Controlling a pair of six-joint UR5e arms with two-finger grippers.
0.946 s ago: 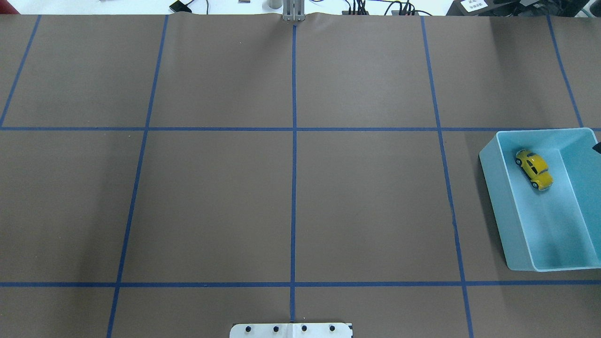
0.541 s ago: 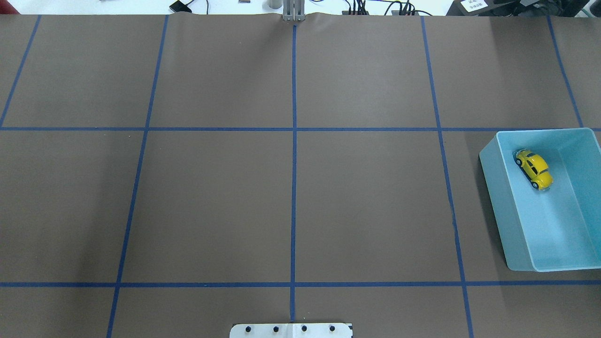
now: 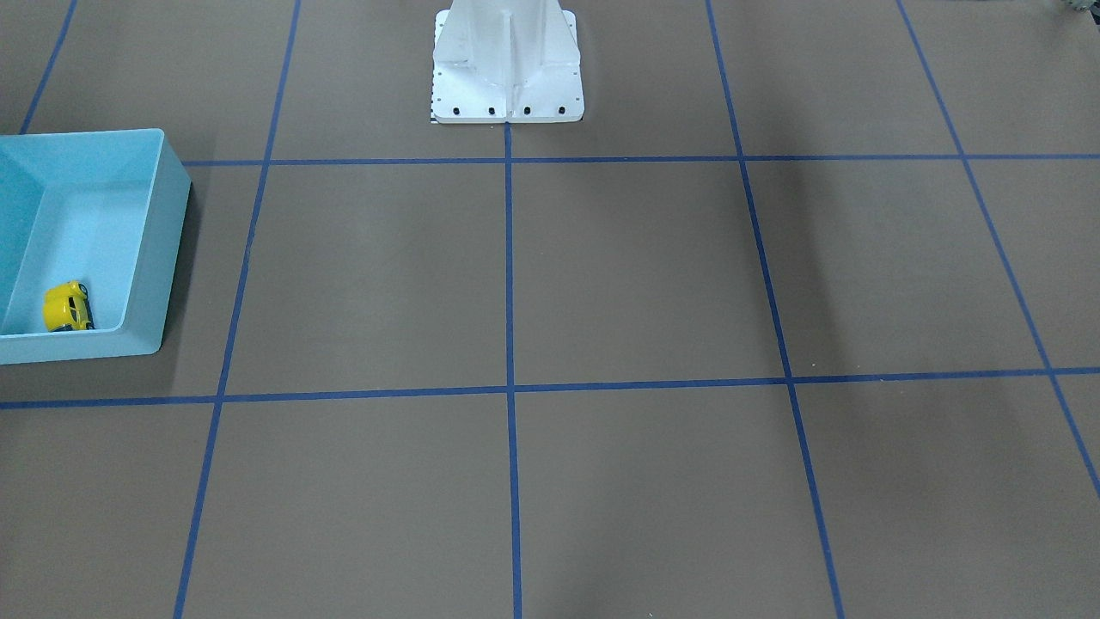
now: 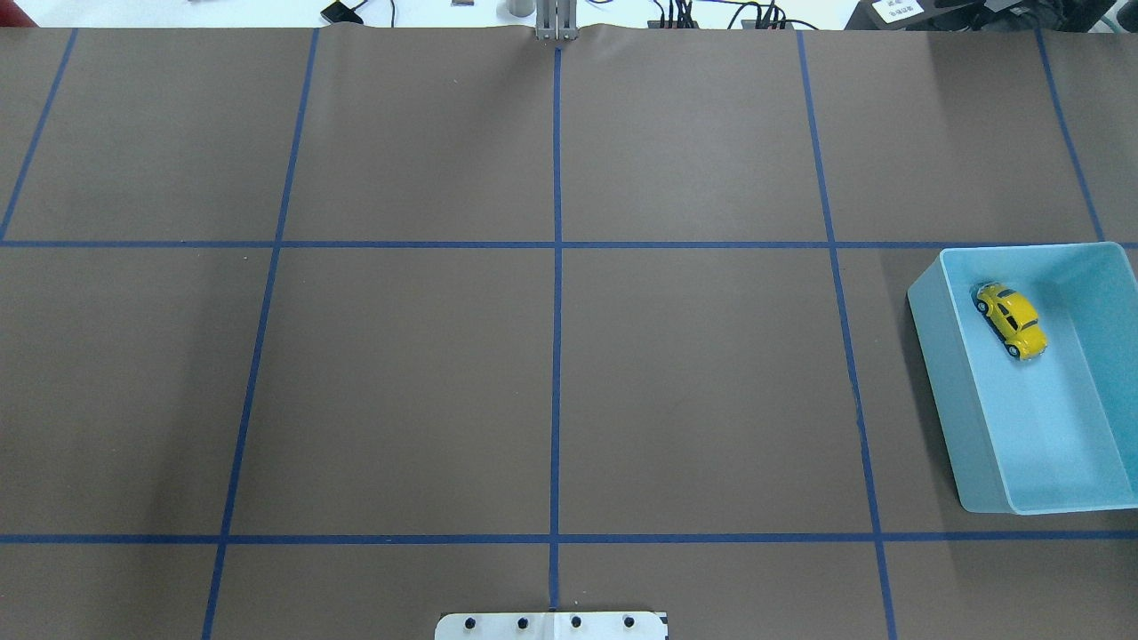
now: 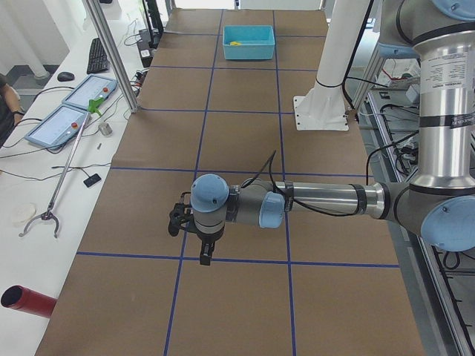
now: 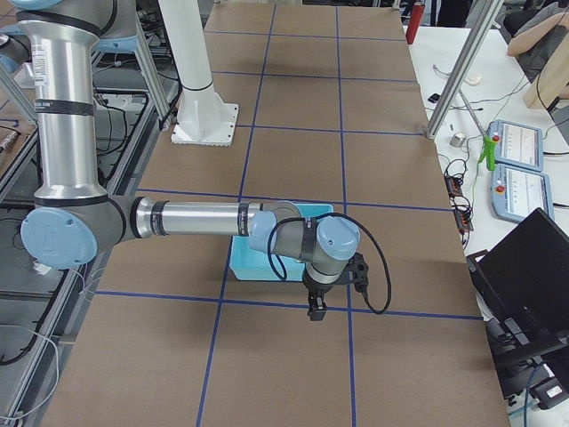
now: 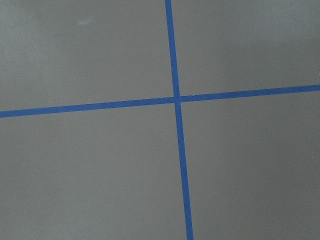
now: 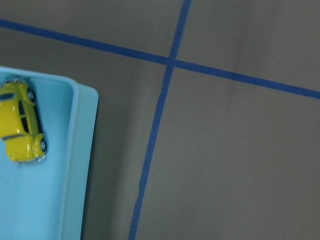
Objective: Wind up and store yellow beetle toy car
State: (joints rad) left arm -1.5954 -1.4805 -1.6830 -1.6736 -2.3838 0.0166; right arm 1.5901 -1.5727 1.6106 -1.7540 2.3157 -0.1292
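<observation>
- Well, the yellow beetle toy car (image 4: 1012, 320) sits inside the light blue bin (image 4: 938, 382), near one corner.
- Left gripper (image 5: 205, 256) hangs over the table (image 4: 400, 382), well apart from the bin; I cannot tell its grip.
- Right gripper (image 6: 316, 307) hangs near the bin; its grip is likewise unclear.

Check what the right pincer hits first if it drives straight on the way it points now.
Most likely the brown table cover, near a blue tape crossing. The right pincer points down just beside the light blue bin, not over it. Depth is hard to judge, so its margin from the bin wall is unclear.
</observation>
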